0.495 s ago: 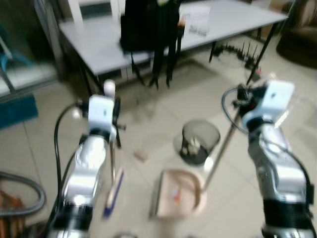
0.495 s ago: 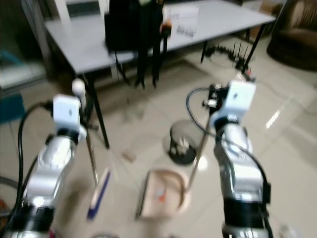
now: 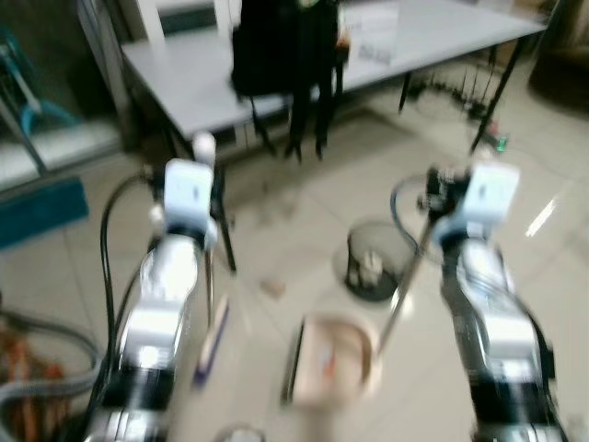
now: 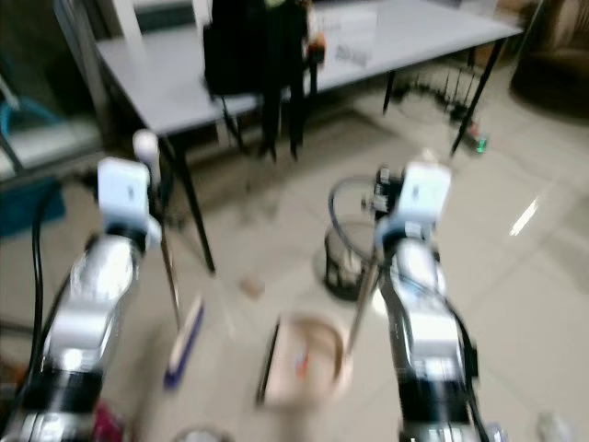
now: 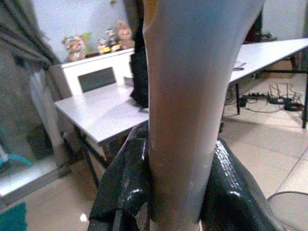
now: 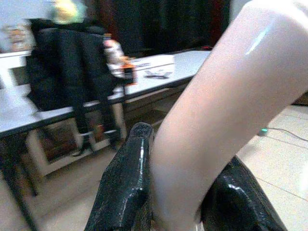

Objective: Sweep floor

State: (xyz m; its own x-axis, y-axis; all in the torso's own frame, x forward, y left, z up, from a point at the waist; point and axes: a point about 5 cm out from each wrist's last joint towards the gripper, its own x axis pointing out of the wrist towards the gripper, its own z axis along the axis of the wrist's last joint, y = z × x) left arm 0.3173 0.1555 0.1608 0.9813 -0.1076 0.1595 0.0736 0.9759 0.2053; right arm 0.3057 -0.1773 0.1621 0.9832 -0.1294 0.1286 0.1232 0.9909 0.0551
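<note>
Left gripper (image 5: 175, 192) jaws pinching broom handle (image 5: 185, 96); right gripper (image 6: 185, 197) jaws pinching dustpan handle (image 6: 216, 110).

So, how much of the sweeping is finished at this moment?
Some debris already lies in the dustpan. The left gripper holds the broom handle; the right gripper holds the dustpan's handle. A scrap remains on the floor, and the dustpan is not yet emptied into the bin.
</note>
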